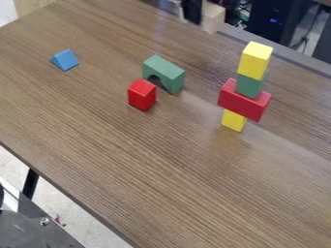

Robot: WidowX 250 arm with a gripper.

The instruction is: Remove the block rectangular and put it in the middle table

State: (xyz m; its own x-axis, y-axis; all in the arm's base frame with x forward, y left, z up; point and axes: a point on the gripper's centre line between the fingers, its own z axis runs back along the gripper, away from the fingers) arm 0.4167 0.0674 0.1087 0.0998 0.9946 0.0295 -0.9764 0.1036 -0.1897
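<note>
On the right of the table stands a stack. Its top is an upright yellow rectangular block (255, 60), which rests on a green block (249, 85). Beneath these, a long red rectangular block (244, 100) lies across a small yellow block (233, 120) at the base. My gripper (192, 10) is partly in view at the top edge, up and left of the stack and apart from it. Right beside it is a blurred pale wood-coloured piece (213, 18); whether it is held I cannot tell.
A red block (142, 95) stands near the table's centre, close in front of a green arch block (164, 73). Further left lies a blue triangular block (65, 60). The wooden table (148, 164) has its near edge at lower left, with a metal and dark object below it.
</note>
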